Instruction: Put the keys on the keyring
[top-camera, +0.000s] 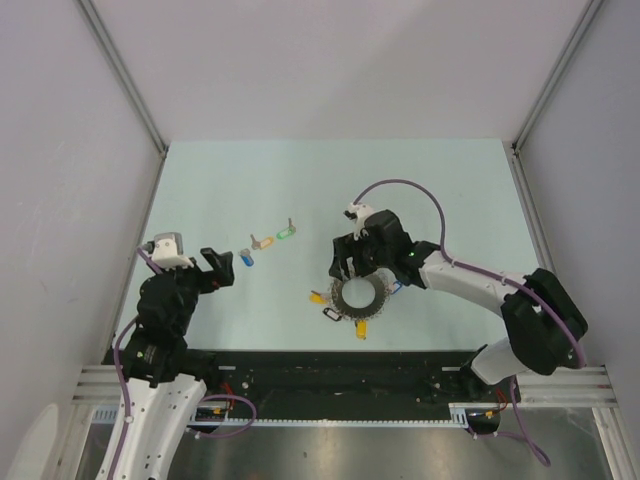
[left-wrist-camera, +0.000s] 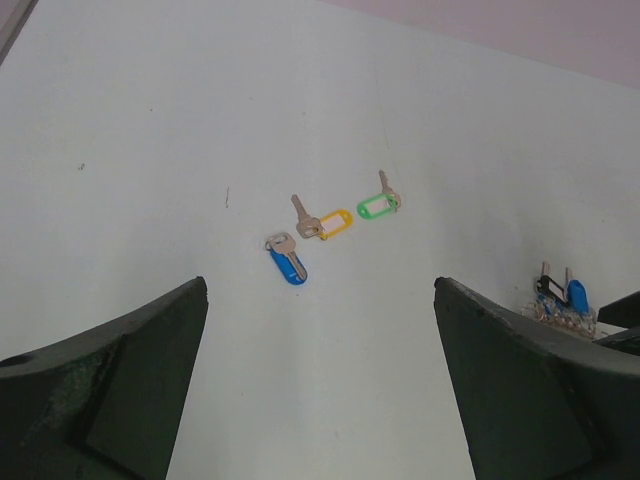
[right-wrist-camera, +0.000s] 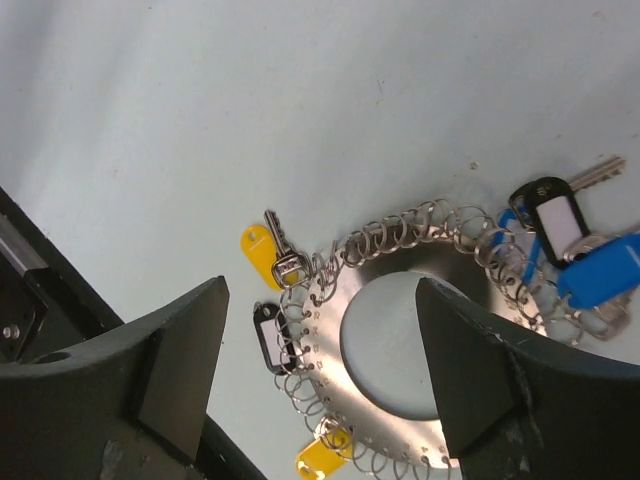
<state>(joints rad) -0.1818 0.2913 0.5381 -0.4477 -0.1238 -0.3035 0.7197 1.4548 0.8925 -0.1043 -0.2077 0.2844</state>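
Three loose keys lie in a row on the table: blue tag (top-camera: 246, 258), orange tag (top-camera: 262, 242), green tag (top-camera: 285, 232). In the left wrist view they are ahead of my fingers: blue (left-wrist-camera: 288, 264), orange (left-wrist-camera: 328, 223), green (left-wrist-camera: 377, 206). My left gripper (top-camera: 222, 268) is open and empty, just left of the blue key. The keyring (top-camera: 360, 296) lies flat at centre right, a grey metal ring fringed with small split rings and tagged keys. My right gripper (top-camera: 347, 268) hovers over its far left rim, open and empty. In the right wrist view the keyring (right-wrist-camera: 341, 306) sits between my fingers.
The keyring carries yellow (right-wrist-camera: 258, 250), black (right-wrist-camera: 268, 335) and blue (right-wrist-camera: 600, 270) tags. Its edge shows in the left wrist view (left-wrist-camera: 560, 305). A black rail (top-camera: 330, 365) runs along the near table edge. Grey enclosure walls stand left, right and behind.
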